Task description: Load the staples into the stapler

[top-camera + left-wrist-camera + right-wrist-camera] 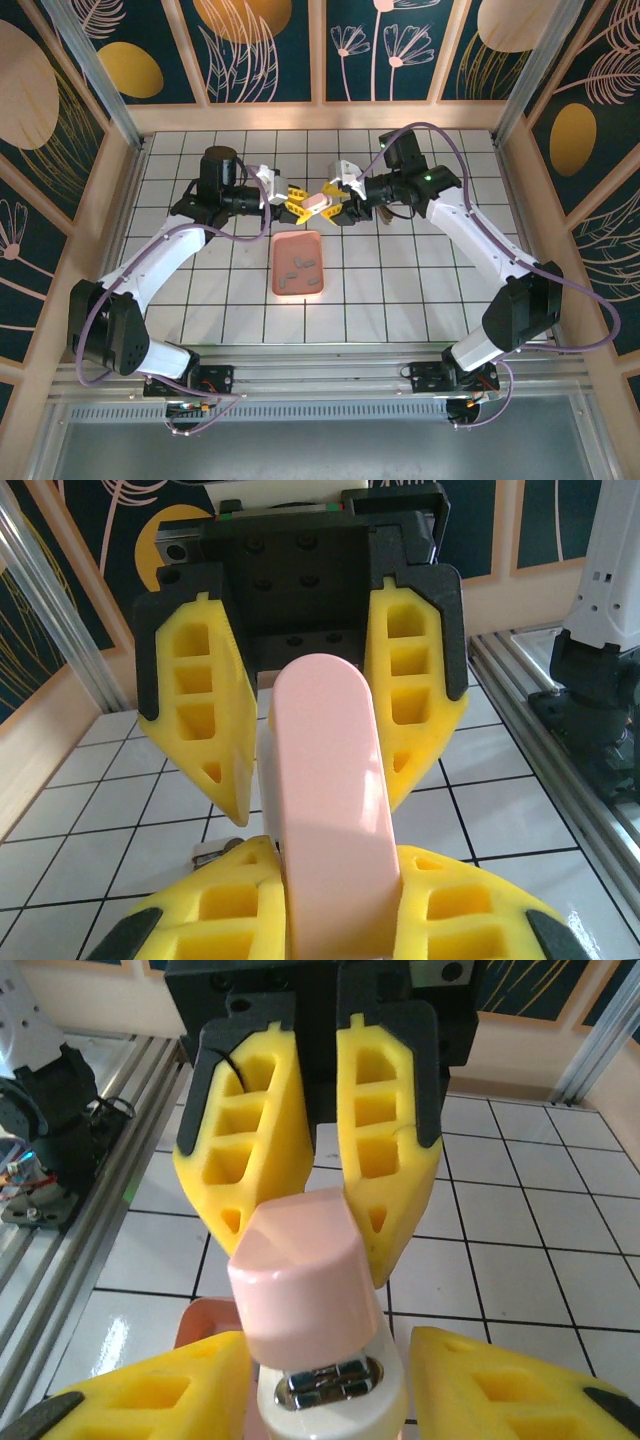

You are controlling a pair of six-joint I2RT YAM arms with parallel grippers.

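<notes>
Stapler (pixel 325 810) clamped in left hand (pixel 300 202) | right hand (pixel 331 208) straddles it, grip unclear | tray (pixel 297 236): staples (pixel 300 266)

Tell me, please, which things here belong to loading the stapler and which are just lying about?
Part of the job: the stapler, gripped by the left hand, its other end between the fingers of the right hand; the staples, lying in the pink tray.
Not part of it: the tiled table; the patterned wall panels.
</notes>
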